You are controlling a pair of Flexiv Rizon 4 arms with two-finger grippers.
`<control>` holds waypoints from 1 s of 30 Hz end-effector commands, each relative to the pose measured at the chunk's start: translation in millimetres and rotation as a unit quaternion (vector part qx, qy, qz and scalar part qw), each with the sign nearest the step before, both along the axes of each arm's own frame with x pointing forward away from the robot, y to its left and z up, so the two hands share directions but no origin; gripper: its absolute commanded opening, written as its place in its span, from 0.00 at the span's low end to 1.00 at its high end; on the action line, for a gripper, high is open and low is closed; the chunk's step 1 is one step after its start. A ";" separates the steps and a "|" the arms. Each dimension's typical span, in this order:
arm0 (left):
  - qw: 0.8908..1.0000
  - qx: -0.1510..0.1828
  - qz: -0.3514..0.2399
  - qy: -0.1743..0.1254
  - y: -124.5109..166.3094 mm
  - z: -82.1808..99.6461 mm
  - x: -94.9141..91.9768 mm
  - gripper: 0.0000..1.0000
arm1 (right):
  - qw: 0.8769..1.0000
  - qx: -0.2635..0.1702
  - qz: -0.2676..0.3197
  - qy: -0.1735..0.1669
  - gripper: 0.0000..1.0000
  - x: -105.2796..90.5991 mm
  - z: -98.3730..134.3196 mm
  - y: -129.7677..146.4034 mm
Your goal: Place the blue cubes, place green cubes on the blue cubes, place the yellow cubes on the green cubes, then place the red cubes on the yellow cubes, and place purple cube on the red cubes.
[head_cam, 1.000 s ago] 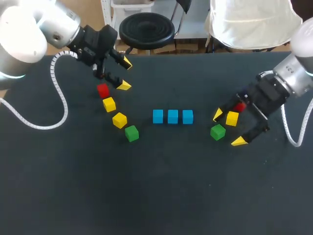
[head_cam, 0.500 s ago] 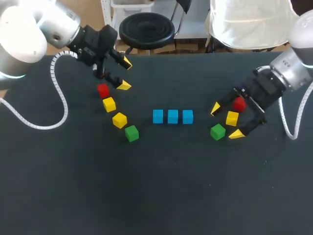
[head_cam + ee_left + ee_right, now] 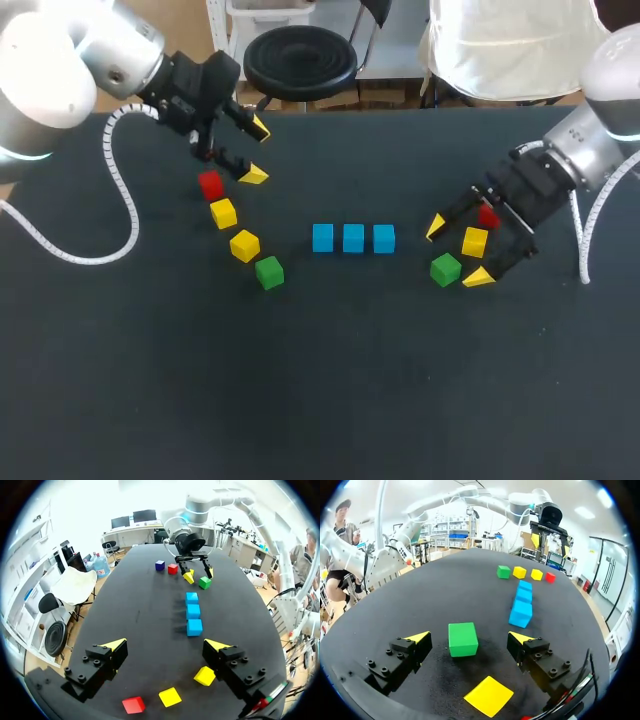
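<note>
Closest in, a yellow cube [image 3: 488,696] lies under the right gripper [image 3: 456,252], back from its tips. Just ahead of it the near green cube [image 3: 463,639] sits on the table, roughly midway between the two fingers. These stand wide apart and touch nothing. Its side faces look about square to the fingers, so a straight close should meet flat sides. A cube has no long axis to worry over. How far the tips hang above the table I cannot tell for sure; they may need to drop before closing.

Beyond the green cube, on the side of one finger, the blue row [image 3: 522,612] of three runs away from the gripper, its near end closest. That end is the likely seat for this cube, and the right arm is plainly the nearer one to both.

Farthest off, across the row, lie the far green cube [image 3: 503,571], two more yellows and a red. The left gripper [image 3: 256,152] hangs over that end, open and empty.
</note>
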State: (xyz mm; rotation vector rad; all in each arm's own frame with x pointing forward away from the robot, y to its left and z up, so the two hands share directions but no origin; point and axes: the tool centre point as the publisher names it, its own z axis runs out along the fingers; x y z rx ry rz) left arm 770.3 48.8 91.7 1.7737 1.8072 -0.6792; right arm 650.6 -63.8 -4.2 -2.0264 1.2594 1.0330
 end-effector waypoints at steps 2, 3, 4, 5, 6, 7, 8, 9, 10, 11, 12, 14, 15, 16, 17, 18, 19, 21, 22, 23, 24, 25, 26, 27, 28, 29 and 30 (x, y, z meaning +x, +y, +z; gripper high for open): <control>1.000 -0.001 -0.001 -0.001 0.2 -0.8 0.9 1.00 | 1.000 0.000 -0.003 -0.002 0.50 -6.5 -0.3 0.3; 1.000 -0.001 -0.001 -0.001 0.2 -0.8 0.9 1.00 | 1.000 0.002 -0.002 -0.001 0.49 -7.1 -0.7 0.6; 1.000 -0.001 -0.001 -0.001 0.2 -0.8 0.9 1.00 | 1.000 0.003 -0.001 -0.001 0.49 -7.6 -1.2 1.0; 1.000 -0.001 -0.001 -0.001 0.2 -0.8 0.9 1.00 | 1.000 0.004 0.000 0.000 0.53 -8.0 -1.8 1.6; 1.000 -0.001 -0.001 -0.001 0.2 -0.8 0.9 1.00 | 1.000 0.004 0.000 0.001 0.56 -8.3 -2.3 2.3; 1.000 -0.001 -0.001 -0.001 0.2 -0.8 0.9 1.00 | 1.000 0.005 0.001 0.001 0.58 -8.6 -2.6 3.0; 1.000 -0.001 -0.001 -0.001 0.2 -0.8 0.9 1.00 | 1.000 0.005 0.002 0.002 0.58 -8.7 -3.0 3.7; 1.000 -0.001 -0.001 -0.001 0.2 -0.8 0.9 1.00 | 1.000 0.005 0.003 0.002 0.58 -8.8 -3.2 4.1; 1.000 -0.001 -0.001 -0.001 0.2 -0.8 0.9 1.00 | 1.000 0.006 0.004 0.002 0.57 -9.0 -3.4 4.6; 1.000 -0.001 -0.001 -0.001 0.2 -0.8 0.9 1.00 | 1.000 0.006 0.005 0.002 0.47 -9.3 -3.4 4.9; 1.000 -0.001 -0.001 -0.001 0.2 -0.8 0.9 1.00 | 1.000 0.006 0.006 0.001 0.42 -9.3 -3.4 5.0; 1.000 -0.001 -0.001 -0.001 0.2 -0.8 0.9 1.00 | 1.000 0.006 0.005 -0.001 0.16 -10.1 -2.9 5.2; 1.000 -0.001 -0.001 -0.001 0.2 -0.8 0.9 1.00 | 1.000 0.005 0.004 -0.004 0.00 -10.5 -2.2 5.1; 1.000 -0.001 -0.001 -0.001 0.2 -0.8 0.9 1.00 | 1.000 0.007 0.005 -0.008 0.00 -11.1 -1.1 5.0; 1.000 -0.001 -0.001 -0.001 0.2 -0.8 0.9 1.00 | 1.000 0.008 0.005 -0.009 0.00 -11.6 -0.1 5.2; 1.000 -0.001 -0.001 -0.001 0.2 -0.8 0.9 1.00 | 1.000 0.009 0.004 -0.011 0.00 -11.8 1.1 5.3; 1.000 -0.001 -0.001 -0.001 0.2 -0.8 0.9 1.00 | 1.000 0.012 0.003 -0.015 0.00 -12.0 2.8 5.7; 1.000 -0.001 -0.001 -0.001 0.2 -0.8 0.9 1.00 | 1.000 0.013 -0.002 -0.018 0.00 -11.7 7.4 7.3; 1.000 -0.001 -0.001 -0.001 0.2 -0.8 0.9 1.00 | 1.000 0.012 -0.008 -0.016 0.00 -11.5 9.8 8.7; 1.000 -0.001 -0.001 -0.001 0.2 -0.8 0.9 1.00 | 1.000 0.011 -0.018 -0.012 0.00 -10.6 12.3 10.4; 1.000 -0.001 -0.001 -0.001 0.2 -0.8 0.9 1.00 | 1.000 0.010 -0.026 -0.006 0.00 -9.7 15.2 12.5; 1.000 -0.001 -0.001 -0.001 0.2 -0.8 0.9 1.00 | 0.999 0.011 -0.034 -0.003 0.00 -8.5 18.5 15.3; 1.000 -0.001 -0.001 -0.001 0.2 -0.8 0.9 1.00 | 0.999 0.015 -0.048 0.001 0.00 -7.5 21.9 17.8; 1.000 -0.001 -0.001 -0.001 0.2 -0.8 0.9 1.00 | 0.998 0.018 -0.054 0.004 0.00 -6.4 24.9 20.1; 1.000 -0.001 -0.001 -0.001 0.2 -0.8 0.9 1.00 | 0.998 0.017 -0.060 0.001 0.00 -5.9 28.0 23.3; 1.000 -0.001 -0.001 -0.001 0.2 -0.8 0.9 1.00 | 0.997 0.020 -0.071 0.004 0.00 -5.2 30.4 25.4; 1.000 -0.001 -0.001 -0.001 0.2 -0.8 0.9 1.00 | 0.997 0.020 -0.074 0.004 0.00 -4.3 32.6 27.8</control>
